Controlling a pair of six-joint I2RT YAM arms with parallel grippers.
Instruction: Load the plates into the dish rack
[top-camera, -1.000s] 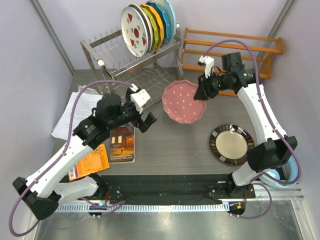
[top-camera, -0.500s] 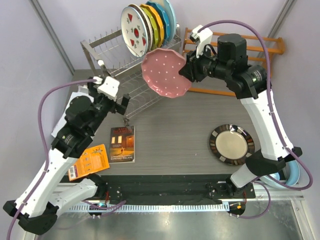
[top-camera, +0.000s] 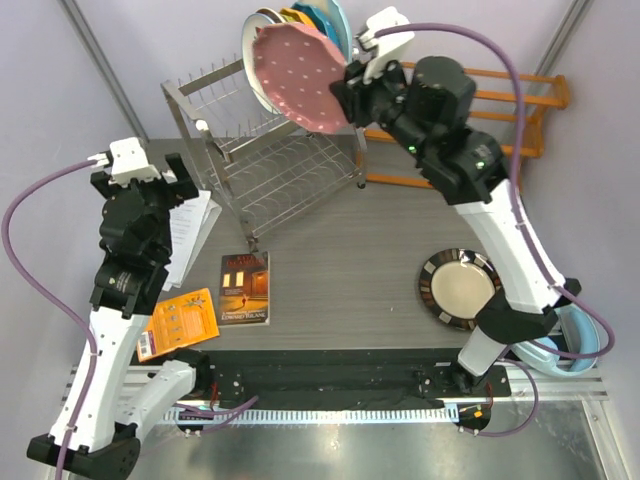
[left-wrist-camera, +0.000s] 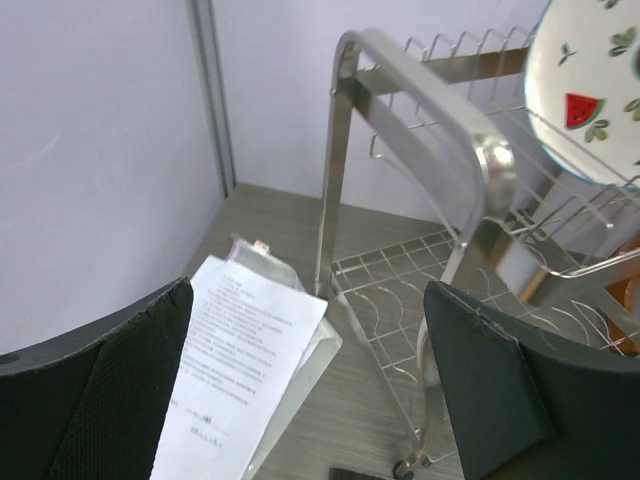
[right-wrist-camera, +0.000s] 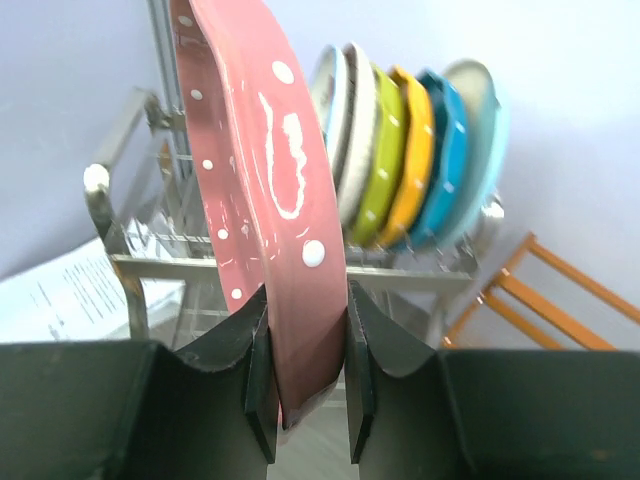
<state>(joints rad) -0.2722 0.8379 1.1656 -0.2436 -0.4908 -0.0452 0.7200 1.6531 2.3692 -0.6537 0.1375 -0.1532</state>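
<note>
My right gripper (top-camera: 345, 95) is shut on the rim of the pink polka-dotted plate (top-camera: 298, 78) and holds it upright on edge in the air, just in front of the plates in the top tier of the steel dish rack (top-camera: 270, 165). The right wrist view shows the pads (right-wrist-camera: 258, 370) clamping the pink plate (right-wrist-camera: 260, 200). The watermelon plate (left-wrist-camera: 590, 90) stands in the top tier, right behind the pink one. The dark brown-rimmed plate (top-camera: 463, 289) lies flat on the table at the right. My left gripper (top-camera: 137, 170) is open and empty, left of the rack (left-wrist-camera: 420, 130).
Yellow-green (right-wrist-camera: 385, 150), orange (right-wrist-camera: 418, 150) and blue plates (right-wrist-camera: 450, 150) fill the top tier's right end. Papers (top-camera: 185, 225), a book (top-camera: 245, 287) and an orange booklet (top-camera: 178, 322) lie at the left. An orange wooden shelf (top-camera: 470, 95) stands behind the right arm.
My right gripper has lifted the pink plate from low over the table up and left to the rack's top tier, turning it on edge. My left arm has pulled back to the left.
</note>
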